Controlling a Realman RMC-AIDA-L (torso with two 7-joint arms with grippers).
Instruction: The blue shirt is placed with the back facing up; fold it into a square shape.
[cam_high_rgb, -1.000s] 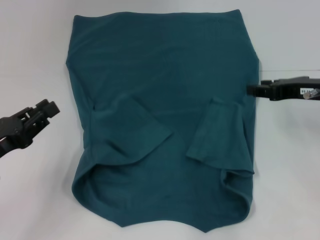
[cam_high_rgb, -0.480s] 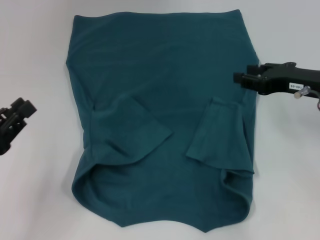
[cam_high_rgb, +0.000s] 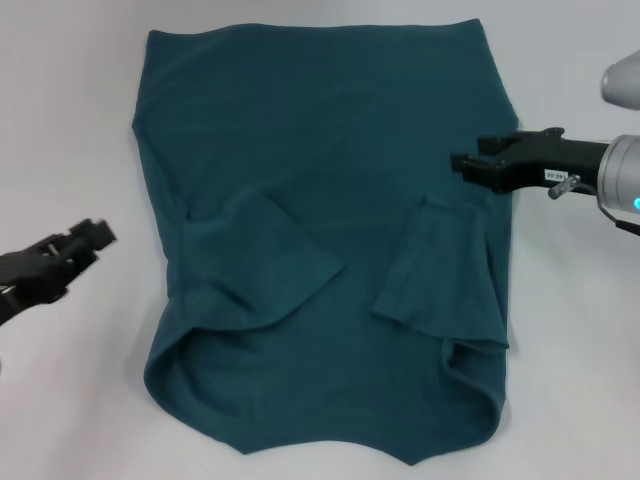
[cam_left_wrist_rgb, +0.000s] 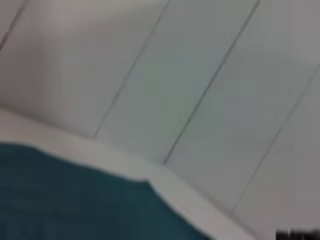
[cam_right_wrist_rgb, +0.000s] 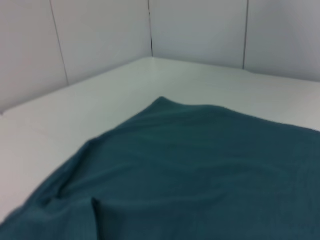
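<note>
- Looking down from the head view, we see the shirt (cam_high_rgb: 320, 230) spread flat on the white desk (cam_high_rgb: 70, 120), filling most of the middle of it.
- Both short sleeves are folded inward onto the body of the shirt: the left sleeve (cam_high_rgb: 265, 265) lies slantwise toward the middle, the right sleeve (cam_high_rgb: 435, 265) lies nearly straight along the right side.
- No white print shows on the side facing up; the cloth is plain teal with soft wrinkles.
- The end of the shirt nearest us is curved and a little bunched at both corners; the far edge lies straight.
- Our right gripper (cam_high_rgb: 462, 165) reaches in from the right and sits over the shirt's right edge, just above the top of the right sleeve. We cannot tell whether it is released or clenched, nor whether it touches the cloth.
- Our left gripper (cam_high_rgb: 95, 238) is off the shirt, over bare desk well to the left of it; its state we cannot tell either.
- The right wrist view shows the shirt (cam_right_wrist_rgb: 200, 170) on the desk before a panelled white wall (cam_right_wrist_rgb: 100, 35).
</note>
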